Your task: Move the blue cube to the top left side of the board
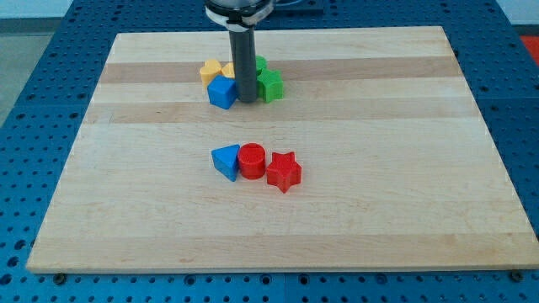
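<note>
**Even, bright light; sharp pic**

Lighting bright & diffuse, prob. from overhead; no hard shadows. Wooden board point(278, 219) evenly lit, grain lines crisp, no glare patches. Blocks cast only small soft shadows at their bases, e.g. under red star point(284, 172) & blue cube point(222, 93). Dark rod point(244, 63) shows faint vertical sheen. Focus sharp across the view; slight softness at far edge. No noticeable motion blur or edge distortion.

Blue cube point(222, 93), board's upper middle

No legible text, labels or numbers — not on board, blocks or rod.
</note>
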